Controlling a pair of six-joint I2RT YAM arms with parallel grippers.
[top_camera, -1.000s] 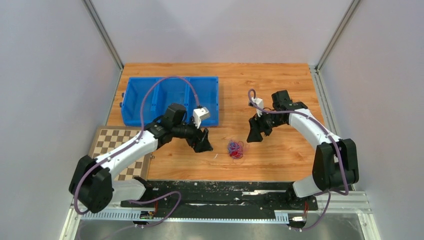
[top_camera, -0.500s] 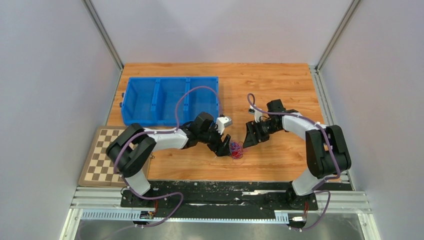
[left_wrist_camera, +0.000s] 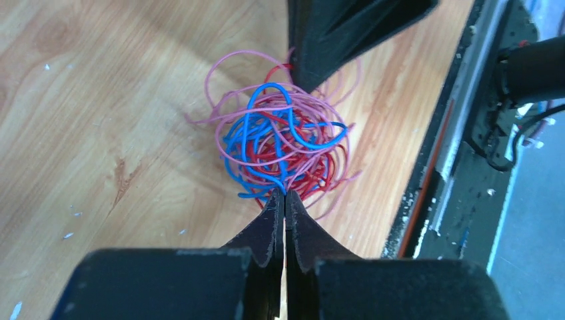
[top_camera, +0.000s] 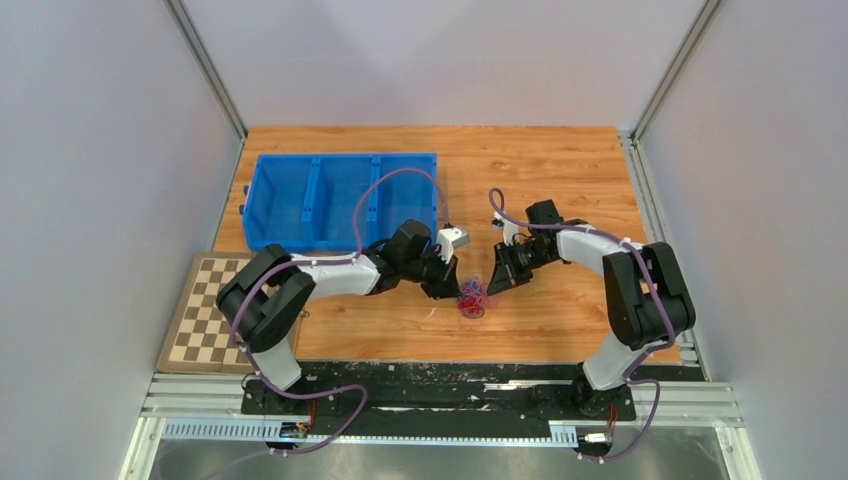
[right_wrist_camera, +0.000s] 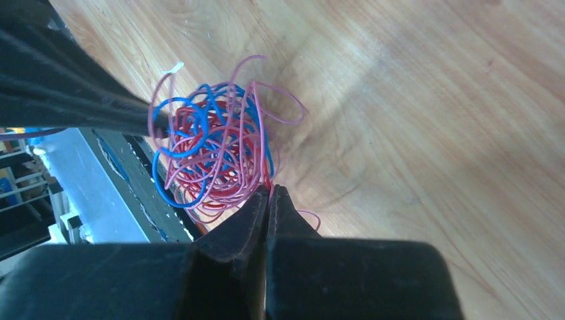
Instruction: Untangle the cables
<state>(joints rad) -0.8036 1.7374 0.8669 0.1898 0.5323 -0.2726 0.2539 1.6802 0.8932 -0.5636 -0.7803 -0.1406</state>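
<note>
The cables (top_camera: 470, 298) are a small ball of pink, red and blue wires lying on the wooden table between my two grippers. In the left wrist view the tangle (left_wrist_camera: 283, 143) lies just ahead of my left gripper (left_wrist_camera: 285, 195), which is shut with a blue strand running into its tips. In the right wrist view the tangle (right_wrist_camera: 213, 150) sits to the left of my right gripper (right_wrist_camera: 270, 190), which is shut with a pink strand pinched between its tips. From above, the left gripper (top_camera: 453, 289) and the right gripper (top_camera: 491, 284) meet the ball from opposite sides.
A blue three-compartment bin (top_camera: 345, 157) stands at the back left of the table. A chessboard (top_camera: 205, 310) lies at the front left, under the left arm. The table's near edge and black base rail (top_camera: 440, 372) run close in front of the tangle.
Both grippers were open and apart from the tangle a second ago. They have moved in to it from either side and shut on its strands.
</note>
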